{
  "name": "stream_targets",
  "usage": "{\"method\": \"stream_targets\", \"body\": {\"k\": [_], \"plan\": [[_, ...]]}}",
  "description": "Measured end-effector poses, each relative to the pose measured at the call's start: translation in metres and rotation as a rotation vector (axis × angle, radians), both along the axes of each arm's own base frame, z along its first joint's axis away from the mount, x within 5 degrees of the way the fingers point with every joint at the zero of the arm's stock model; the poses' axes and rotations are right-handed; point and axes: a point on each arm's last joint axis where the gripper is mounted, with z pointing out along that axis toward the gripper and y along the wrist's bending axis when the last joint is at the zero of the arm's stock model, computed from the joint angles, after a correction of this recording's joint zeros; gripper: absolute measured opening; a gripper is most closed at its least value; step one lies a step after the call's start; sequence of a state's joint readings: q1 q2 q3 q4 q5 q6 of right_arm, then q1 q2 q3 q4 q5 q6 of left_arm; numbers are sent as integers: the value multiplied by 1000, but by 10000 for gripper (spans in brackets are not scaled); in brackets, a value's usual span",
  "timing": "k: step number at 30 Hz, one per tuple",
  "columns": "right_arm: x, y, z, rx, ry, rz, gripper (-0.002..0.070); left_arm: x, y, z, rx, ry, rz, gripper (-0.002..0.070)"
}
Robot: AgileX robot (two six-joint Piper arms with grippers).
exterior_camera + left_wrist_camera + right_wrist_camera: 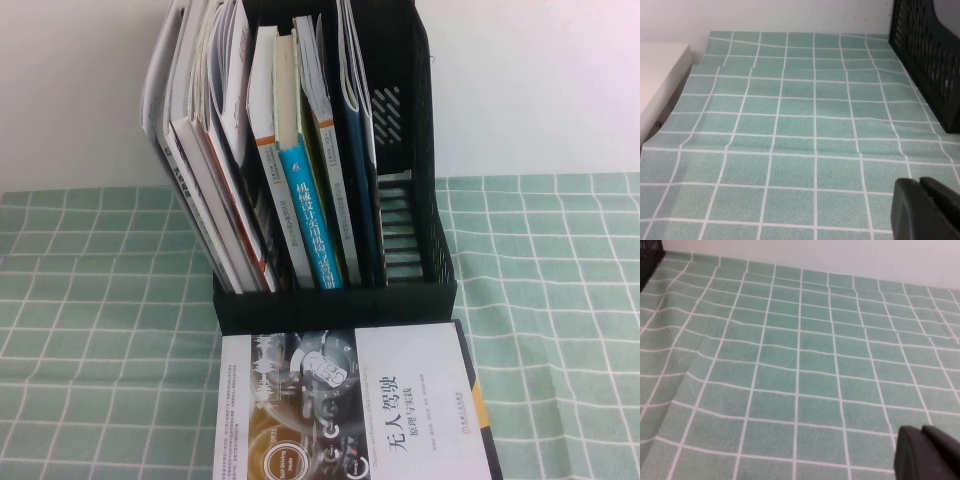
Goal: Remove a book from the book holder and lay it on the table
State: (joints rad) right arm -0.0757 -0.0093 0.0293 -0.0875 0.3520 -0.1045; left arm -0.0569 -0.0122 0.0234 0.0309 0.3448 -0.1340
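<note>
The left gripper [927, 210], matte black, hovers above the green-and-white checked tablecloth [790, 125]; whether it is apart or together I cannot tell. Ahead of it and off to one side stands the black perforated plastic book holder [925, 55]. The right gripper [927, 455], also matte black, hangs over the same wrinkled cloth, its state likewise unclear. In the high view, neither gripper shows. A glossy white-and-grey paperback book [345, 405] lies flat on the cloth, touching the holder's front wall, with upright books [300, 180] slanted inside.
</note>
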Motion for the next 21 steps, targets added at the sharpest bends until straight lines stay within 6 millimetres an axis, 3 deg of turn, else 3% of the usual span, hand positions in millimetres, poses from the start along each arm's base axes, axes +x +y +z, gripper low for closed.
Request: {"method": "stream_targets", "body": {"k": [21], "plan": [[0,-1,0,-34,3,-2,-1,1,1,3,48,-44,-8,-3]]}}
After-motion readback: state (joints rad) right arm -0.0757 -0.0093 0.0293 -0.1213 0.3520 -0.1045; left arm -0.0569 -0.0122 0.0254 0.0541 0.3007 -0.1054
